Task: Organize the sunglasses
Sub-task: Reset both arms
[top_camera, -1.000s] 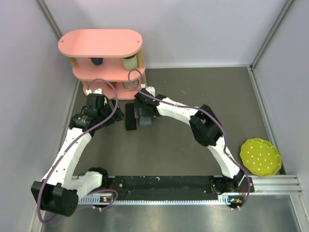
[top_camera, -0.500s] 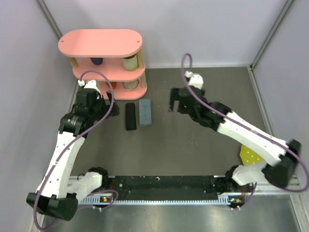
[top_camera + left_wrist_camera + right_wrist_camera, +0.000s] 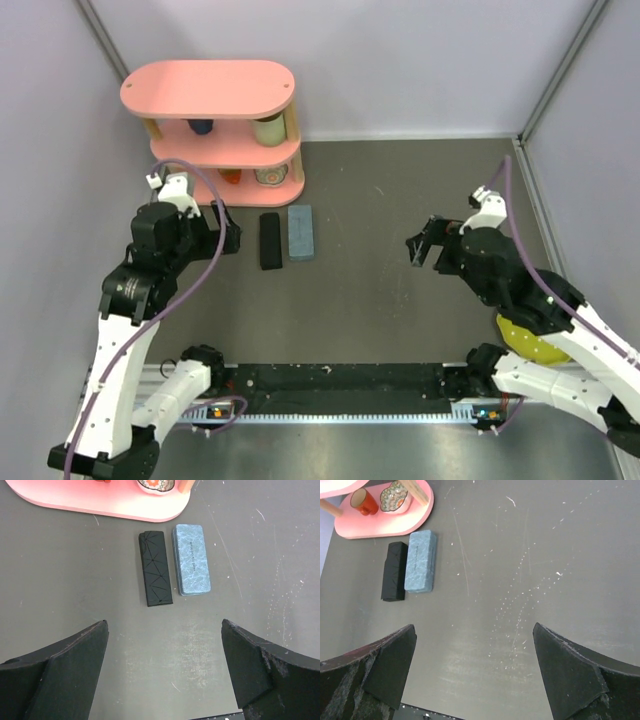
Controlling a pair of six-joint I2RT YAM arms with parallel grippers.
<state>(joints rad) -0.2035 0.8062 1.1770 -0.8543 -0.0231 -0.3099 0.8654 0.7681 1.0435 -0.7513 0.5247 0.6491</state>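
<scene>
No sunglasses show in any view; both pairs are hidden or out of view. A black oblong case (image 3: 270,240) and a grey-blue oblong case (image 3: 300,233) lie shut side by side on the table in front of the pink shelf; they also show in the left wrist view, the black case (image 3: 155,568) left of the grey-blue case (image 3: 191,559), and in the right wrist view, black (image 3: 394,571) and grey-blue (image 3: 420,561). My left gripper (image 3: 222,236) is open and empty, raised left of the cases. My right gripper (image 3: 424,250) is open and empty, raised over the table's right half.
A pink three-tier shelf (image 3: 210,90) stands at the back left with cups and small bowls on its tiers. A yellow-green dotted plate (image 3: 530,335) lies at the right, partly under the right arm. Grey walls close both sides.
My right arm has pulled back from the cases, swinging far to the right and up. My left arm has drawn back and risen a little. The cases have not moved.
</scene>
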